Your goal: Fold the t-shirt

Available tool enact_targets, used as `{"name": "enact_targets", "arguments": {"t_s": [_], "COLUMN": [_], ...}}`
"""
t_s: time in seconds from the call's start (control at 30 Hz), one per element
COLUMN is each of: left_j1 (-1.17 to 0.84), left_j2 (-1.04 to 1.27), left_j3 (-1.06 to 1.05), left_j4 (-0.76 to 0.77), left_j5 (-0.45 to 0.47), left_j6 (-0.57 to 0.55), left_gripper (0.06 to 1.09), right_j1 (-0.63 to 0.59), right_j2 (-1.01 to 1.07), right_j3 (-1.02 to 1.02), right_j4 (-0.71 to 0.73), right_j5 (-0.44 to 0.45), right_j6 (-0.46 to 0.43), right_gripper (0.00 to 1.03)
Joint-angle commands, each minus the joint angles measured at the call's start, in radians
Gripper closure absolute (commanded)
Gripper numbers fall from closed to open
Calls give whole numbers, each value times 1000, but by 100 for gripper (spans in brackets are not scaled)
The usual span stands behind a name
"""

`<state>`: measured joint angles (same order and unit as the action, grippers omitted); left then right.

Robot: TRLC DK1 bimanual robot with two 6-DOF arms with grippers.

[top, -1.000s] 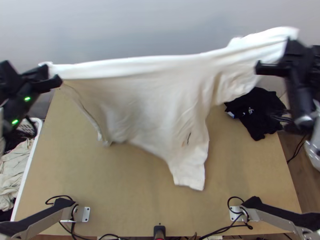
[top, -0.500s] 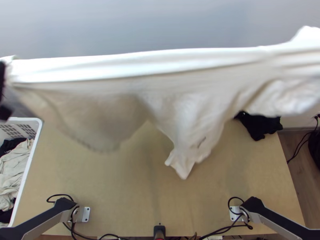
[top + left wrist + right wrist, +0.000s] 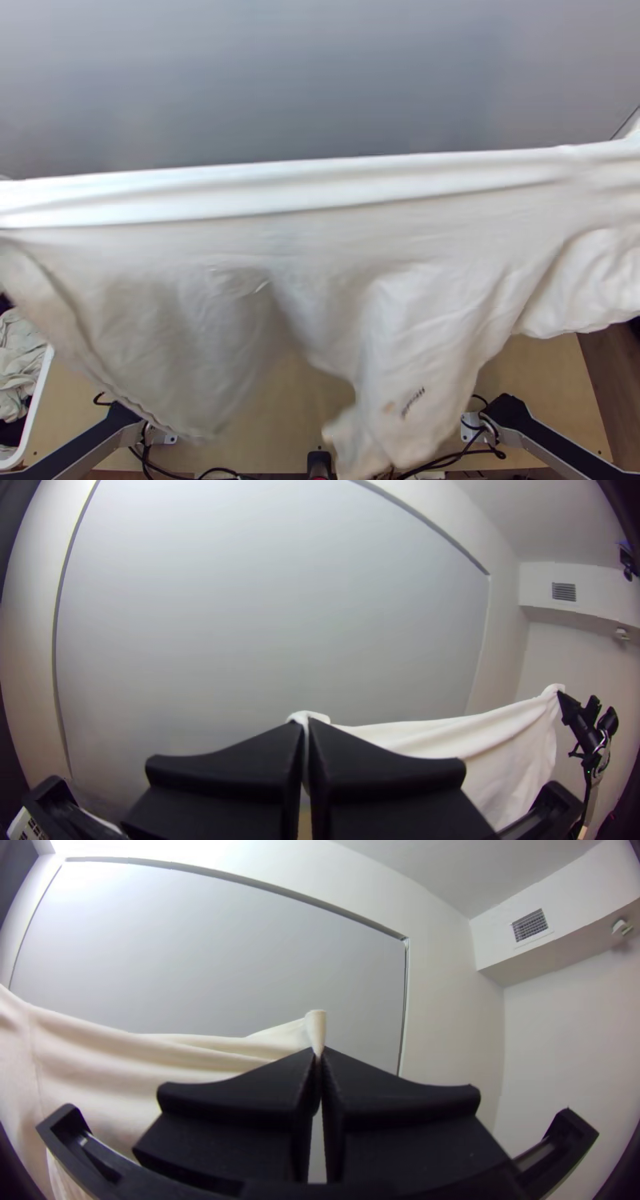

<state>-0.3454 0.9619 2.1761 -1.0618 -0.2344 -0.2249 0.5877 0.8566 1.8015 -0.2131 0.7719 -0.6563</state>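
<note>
Grey wall panel [image 3: 320, 80] behind, cream-white cloth t-shirt [image 3: 416, 280] strung taut in front

The t-shirt hangs in the air between the arms, high over the light wooden counter [image 3: 296, 416]. Its upper edge is drawn into a tight, nearly straight band; below that, the cloth drops in loose, uneven lobes, one with a small dark mark near its lower end. The left black pincer [image 3: 307, 728] is closed, with a small pinch of cloth standing up between its tips. The right black pincer [image 3: 319, 1052] is closed likewise on the far end of the stretched edge. Off to the left, beside the counter, is the white basket [image 3: 37, 404] with crumpled clothes [image 3: 18, 360] in it.

As I judge it, spreading comes first, and no fold is made. To do it well, keep both ends level and the pull just firm enough to hold the edge straight; both pinches look small, so a harder tug could slip one. Let the hanging lobes meet the wood first, then lay the taut edge down beyond them, lowering both sides together. Watch that the lower end doesn't tuck under, and let go only once the cloth lies flat.
</note>
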Motion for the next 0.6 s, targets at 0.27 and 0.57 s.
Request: {"name": "enact_targets", "arguments": {"t_s": [0.27,0.57], "left_j1": [79,174], "left_j2": [47,241], "left_j3": [-727,-903], "left_j4": [319,611], "left_j5": [150,159], "left_j6": [-91,-110], "left_gripper": [105,105], "right_j1": [87,-152], "right_j2": [33,357], "right_j3": [-550,-640], "right_j4": [-75,9], "right_j5": [-95,-388], "right_j6": [351,739], "right_gripper": [100,100]}}
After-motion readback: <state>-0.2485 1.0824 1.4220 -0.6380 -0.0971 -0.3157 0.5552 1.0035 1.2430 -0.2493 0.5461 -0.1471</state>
